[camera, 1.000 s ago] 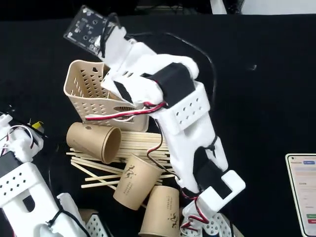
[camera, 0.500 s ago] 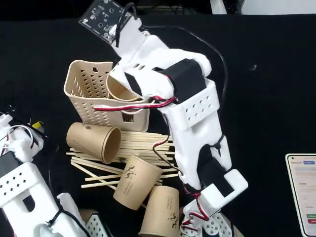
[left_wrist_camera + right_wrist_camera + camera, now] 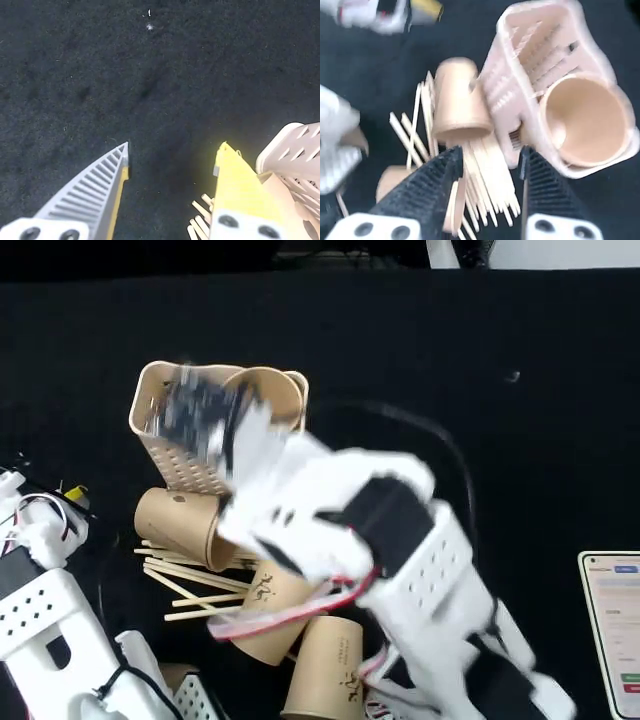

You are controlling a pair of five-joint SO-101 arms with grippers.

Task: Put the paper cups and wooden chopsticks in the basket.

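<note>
A beige slotted basket (image 3: 165, 435) stands at the back left, and one paper cup (image 3: 268, 395) sits mouth-up in it. In front lies a cup on its side (image 3: 185, 525), with two more cups (image 3: 265, 615) (image 3: 325, 670) nearer, all on a spread of wooden chopsticks (image 3: 190, 585). My right arm (image 3: 380, 530) hangs blurred over this pile. In the right wrist view my right gripper (image 3: 491, 157) is open and empty above the chopsticks (image 3: 485, 190), beside the basket (image 3: 540, 40), the cup inside it (image 3: 585, 120) and the lying cup (image 3: 457, 105). My left gripper (image 3: 172, 150) is open over bare mat.
The left arm's base (image 3: 45, 615) stands at the near left. A phone or tablet (image 3: 612, 630) lies at the right edge. The basket's corner (image 3: 295, 150) and some chopstick ends (image 3: 200, 222) show beside my left gripper. Black mat stretches to the back and right.
My right gripper let a paper cup go into the basket, then swung back and down towards the near side over the cups and chopsticks. The left arm has kept still.
</note>
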